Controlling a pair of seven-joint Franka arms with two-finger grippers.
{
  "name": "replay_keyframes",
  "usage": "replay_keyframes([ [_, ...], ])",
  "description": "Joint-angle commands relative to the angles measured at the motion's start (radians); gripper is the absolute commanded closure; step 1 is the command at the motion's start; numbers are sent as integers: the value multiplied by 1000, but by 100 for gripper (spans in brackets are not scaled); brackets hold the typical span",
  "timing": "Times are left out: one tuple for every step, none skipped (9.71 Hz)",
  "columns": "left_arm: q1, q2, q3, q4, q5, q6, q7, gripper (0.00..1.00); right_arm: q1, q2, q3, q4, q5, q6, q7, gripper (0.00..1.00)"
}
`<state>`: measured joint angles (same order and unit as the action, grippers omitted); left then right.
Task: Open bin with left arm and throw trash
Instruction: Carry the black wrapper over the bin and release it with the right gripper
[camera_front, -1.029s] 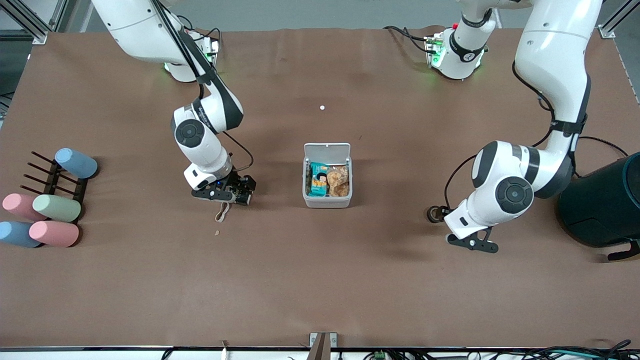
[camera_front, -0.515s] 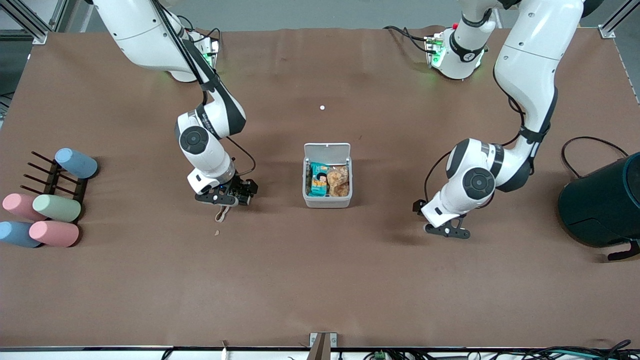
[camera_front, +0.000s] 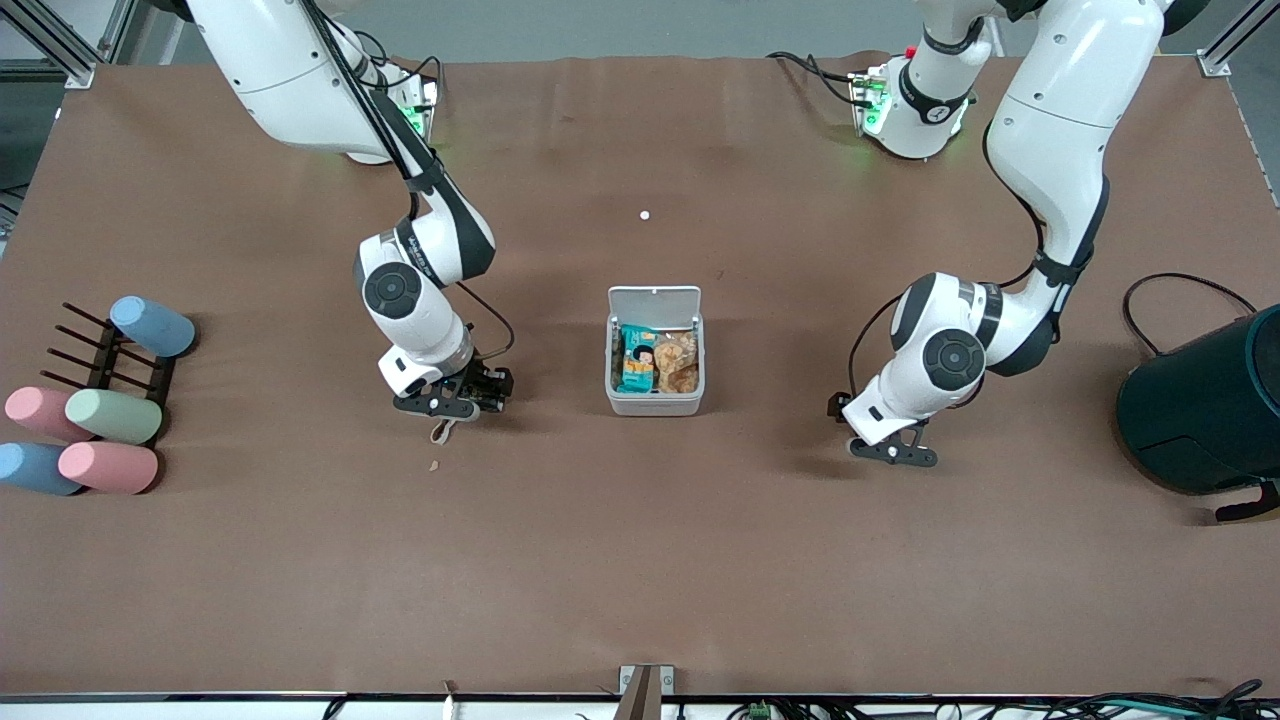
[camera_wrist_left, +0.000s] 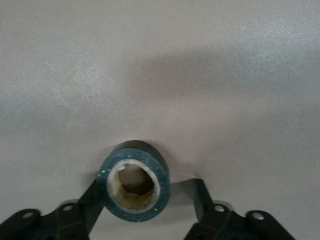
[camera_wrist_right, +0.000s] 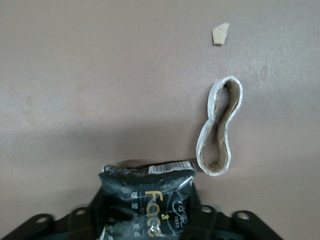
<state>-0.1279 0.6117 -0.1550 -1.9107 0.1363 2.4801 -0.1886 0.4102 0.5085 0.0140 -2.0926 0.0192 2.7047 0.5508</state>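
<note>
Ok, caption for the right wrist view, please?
Right end effector closing around the black printed wrapper, with the tan rubber band loop lying beside it on the brown table.

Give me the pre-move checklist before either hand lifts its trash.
1. Bin open: ok, its lid stands up.
2. Tape roll between the left hand fingers: ok.
3. Left hand closed on the roll: not ok, a gap shows at one finger.
4. Black wrapper at the right hand: ok; whether it is gripped: cannot tell.
5. Rubber band out of that grasp: ok, it lies beside the wrapper.
</note>
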Motion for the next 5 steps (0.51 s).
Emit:
replay_keyframes([
  [2,-27,-5,-15,17,14,-12,100,-4,-19,1,29,-18,-49,49,78],
  [-1,-27,-5,-7,17,13,-12,100,1,-46,3,86,-16,-145,82,78],
  [-2,-27,-5,-5,17,13,-12,100,7,-57,14,197,-12,-310,154,78],
  [-6,-29,-5,2,19,11,-12,100,37,-56,21,326,-1,-464,226,78],
  [-10,-30,-6,16,19,8,-12,100,60,-51,27,427,31,-558,266,77],
])
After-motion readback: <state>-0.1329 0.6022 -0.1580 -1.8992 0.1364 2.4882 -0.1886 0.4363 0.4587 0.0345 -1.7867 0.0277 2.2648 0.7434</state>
